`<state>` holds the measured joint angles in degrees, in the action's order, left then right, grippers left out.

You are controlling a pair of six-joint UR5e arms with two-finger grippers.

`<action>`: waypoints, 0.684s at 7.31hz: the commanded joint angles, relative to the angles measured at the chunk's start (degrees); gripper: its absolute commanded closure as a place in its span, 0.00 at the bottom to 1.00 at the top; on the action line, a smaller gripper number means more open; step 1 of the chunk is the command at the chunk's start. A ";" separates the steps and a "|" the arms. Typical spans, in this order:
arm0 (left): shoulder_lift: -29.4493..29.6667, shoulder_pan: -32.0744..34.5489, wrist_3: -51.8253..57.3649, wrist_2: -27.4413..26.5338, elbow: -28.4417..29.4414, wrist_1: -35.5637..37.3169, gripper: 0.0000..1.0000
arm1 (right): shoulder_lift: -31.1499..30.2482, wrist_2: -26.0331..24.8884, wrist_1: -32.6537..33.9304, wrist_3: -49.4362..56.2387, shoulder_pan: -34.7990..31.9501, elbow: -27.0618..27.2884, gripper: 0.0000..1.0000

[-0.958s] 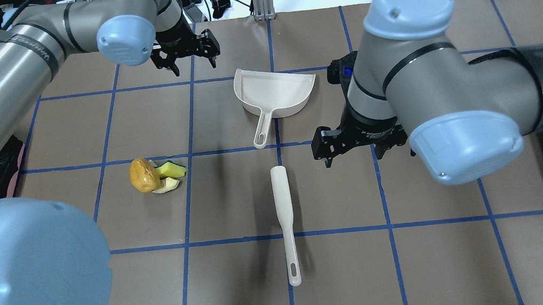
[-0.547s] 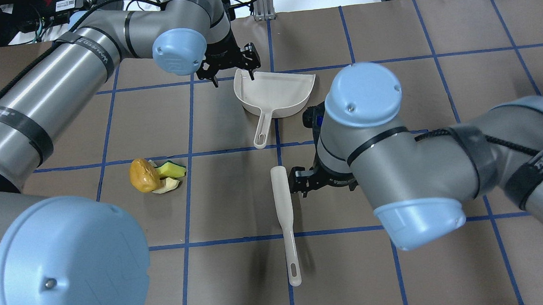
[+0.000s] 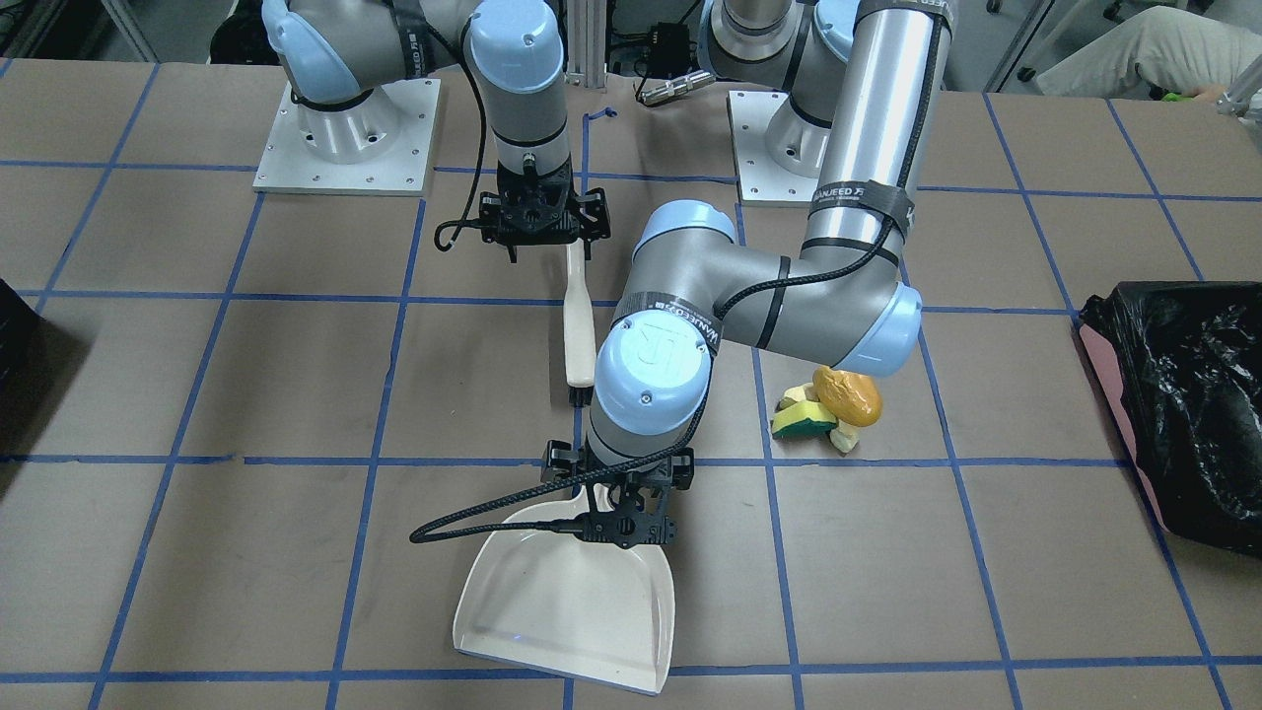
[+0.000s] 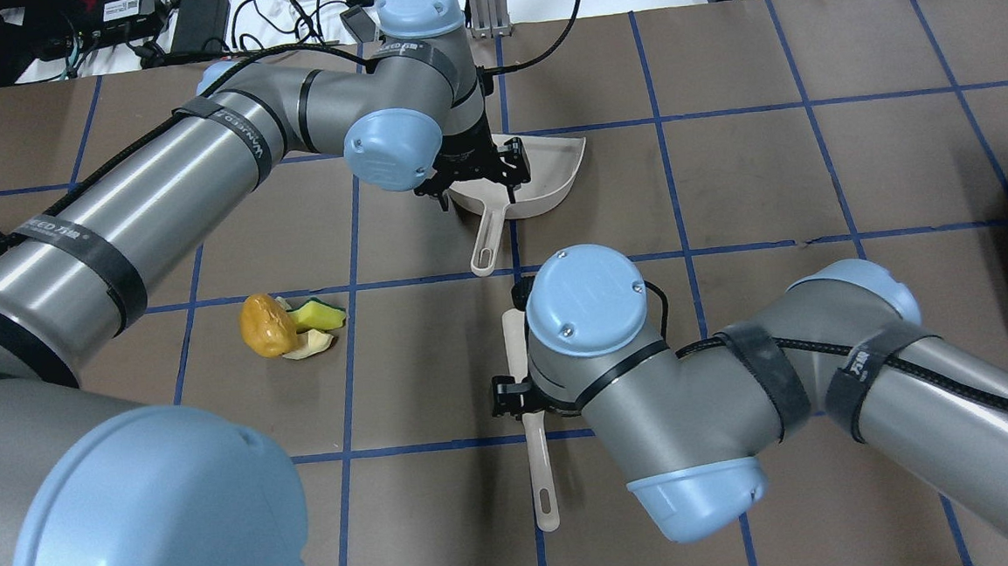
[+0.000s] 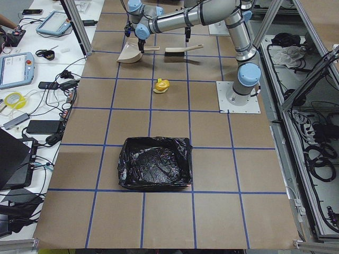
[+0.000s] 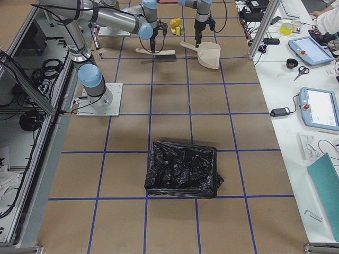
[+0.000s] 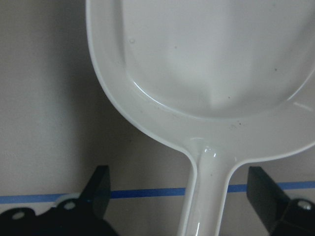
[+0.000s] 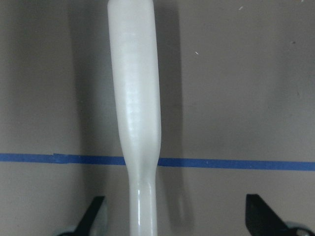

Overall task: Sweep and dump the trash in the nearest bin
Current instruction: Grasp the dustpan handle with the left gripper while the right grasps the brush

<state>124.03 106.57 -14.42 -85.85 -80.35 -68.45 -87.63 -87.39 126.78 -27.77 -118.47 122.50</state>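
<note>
1. Closest to the robot's edge of the counter (image 4: 812, 168), about in the middle of its length, lies the cream brush (image 4: 540, 465). Its thin handle points toward the robot's edge and its wide head toward the far edge.
2. The right tool (image 8: 177, 214) hangs over the place where the brush handle becomes wider. Its two fingers (image 8: 96, 214) are spread, one on each side of the handle, and they do not touch it.
3. A little farther in, toward the left end of the counter, sits the trash (image 4: 290, 327). It is an orange-brown lump (image 4: 266, 325) with a yellow-and-green sponge piece (image 4: 320, 313) and pale scraps (image 4: 311, 345) touching it. No tool is near it.
4. The bin (image 3: 1109, 380), with pink sides and a black bag (image 3: 1188, 394) as lining, stands at the left end of the counter, well apart from the trash.
5. Farthest from the robot lies the cream dustpan (image 3: 567, 602), near the far edge. Its mouth faces the far edge and its handle points back to the robot.
6. The left tool (image 7: 180, 189) is low over the spot where the handle joins the pan. Its fingers are wide apart on both sides of the handle and hold nothing.
</note>
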 commanded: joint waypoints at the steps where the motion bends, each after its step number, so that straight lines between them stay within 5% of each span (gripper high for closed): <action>1: -0.71 1.00 0.09 -0.19 -2.77 -0.37 0.00 | 3.16 -0.15 3.12 -2.55 -1.67 -0.06 0.00; 3: -2.55 1.18 0.18 -0.11 -6.03 -0.19 0.00 | 3.61 -0.41 2.34 -3.44 -3.69 0.29 0.00; 5: -4.40 2.05 0.09 -0.28 -7.96 -0.29 0.21 | 3.61 -0.59 2.24 -3.79 -3.96 1.68 0.00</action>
<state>120.83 108.12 -14.30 -86.04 -86.85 -68.73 -84.09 -87.81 129.12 -31.37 -122.09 123.18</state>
